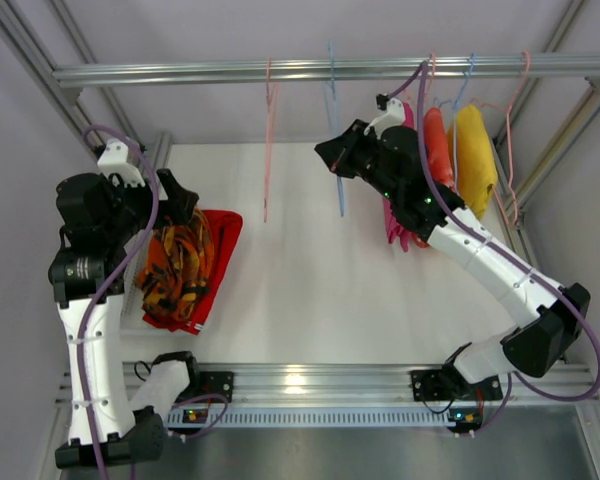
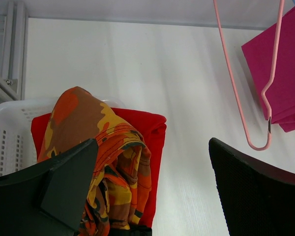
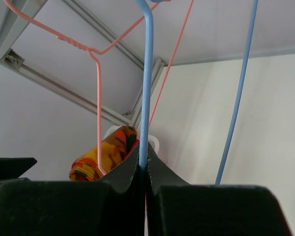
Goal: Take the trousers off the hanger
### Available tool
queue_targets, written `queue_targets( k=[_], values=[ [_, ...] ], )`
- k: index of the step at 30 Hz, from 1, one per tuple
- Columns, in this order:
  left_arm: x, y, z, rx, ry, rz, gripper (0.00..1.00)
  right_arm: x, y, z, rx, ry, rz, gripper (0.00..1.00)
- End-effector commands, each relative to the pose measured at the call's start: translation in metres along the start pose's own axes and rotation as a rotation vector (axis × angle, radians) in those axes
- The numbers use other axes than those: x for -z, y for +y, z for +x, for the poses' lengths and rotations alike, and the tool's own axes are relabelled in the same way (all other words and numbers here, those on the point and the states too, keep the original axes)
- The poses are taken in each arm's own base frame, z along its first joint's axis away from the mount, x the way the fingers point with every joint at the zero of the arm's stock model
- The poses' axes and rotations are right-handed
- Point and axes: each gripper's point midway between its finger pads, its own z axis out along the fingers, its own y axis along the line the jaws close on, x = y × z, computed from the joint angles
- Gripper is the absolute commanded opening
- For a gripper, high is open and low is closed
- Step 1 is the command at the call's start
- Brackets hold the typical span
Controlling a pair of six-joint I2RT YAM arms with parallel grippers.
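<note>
Patterned trousers [image 1: 177,272] heap on red pair [image 1: 223,238], left of frame; left gripper [image 2: 152,194] gapes. Wrist view alone shows right gripper [image 3: 143,169] clamping hanger [image 3: 146,88].

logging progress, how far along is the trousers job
Done: red pair and patterned pair lie off hangers, over the basket. In hand: right gripper shut on the bare blue hanger; left gripper open over them. Left: magenta, orange and yellow garments hang on the rail, perhaps next.
</note>
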Motion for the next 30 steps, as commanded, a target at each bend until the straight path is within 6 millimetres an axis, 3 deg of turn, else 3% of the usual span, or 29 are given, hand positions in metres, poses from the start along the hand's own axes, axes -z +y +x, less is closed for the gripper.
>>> queue_targets(
  k=[1,7,11,12,13,15,16,17,19,20,24,30],
  values=[
    [0.002,-0.003,-0.009,0.000,-0.040,0.011,0.99,-0.004,0.020,-0.029,0.005,-0.085,-0.066,0.00],
    [-0.002,-0.002,-0.008,0.002,-0.032,0.015,0.99,-0.010,0.004,-0.004,-0.028,-0.024,-0.030,0.00],
    [-0.011,0.001,0.003,-0.004,0.046,0.026,0.99,-0.010,-0.003,0.010,-0.052,0.006,-0.025,0.00],
    [-0.011,-0.001,0.003,-0.010,0.056,0.037,0.99,-0.009,-0.005,0.014,-0.056,0.018,-0.020,0.03],
    [-0.016,0.001,0.006,-0.010,0.077,0.041,0.99,-0.006,-0.003,0.014,-0.057,0.020,-0.029,0.09],
    [-0.018,0.003,0.010,-0.021,0.101,0.044,0.99,-0.003,-0.004,0.015,-0.042,0.022,-0.033,0.30],
    [-0.021,0.003,0.012,-0.029,0.111,0.050,0.99,0.003,0.000,0.008,-0.031,0.006,-0.046,0.43],
    [-0.021,0.003,0.012,-0.043,0.113,0.053,0.99,0.006,0.001,0.007,-0.019,0.002,-0.049,0.68],
    [-0.025,0.005,0.012,-0.054,0.119,0.052,0.99,0.019,0.003,-0.003,0.017,-0.019,-0.048,0.85],
    [-0.025,0.006,0.011,-0.068,0.119,0.053,0.99,0.023,0.002,-0.005,0.032,-0.022,-0.045,0.99],
    [-0.031,0.011,0.006,-0.105,0.127,0.049,0.99,0.052,0.002,-0.026,0.120,-0.078,-0.052,1.00],
    [-0.037,0.015,-0.007,-0.165,0.120,0.045,0.99,0.118,0.012,-0.069,0.356,-0.221,-0.074,1.00]
  ],
)
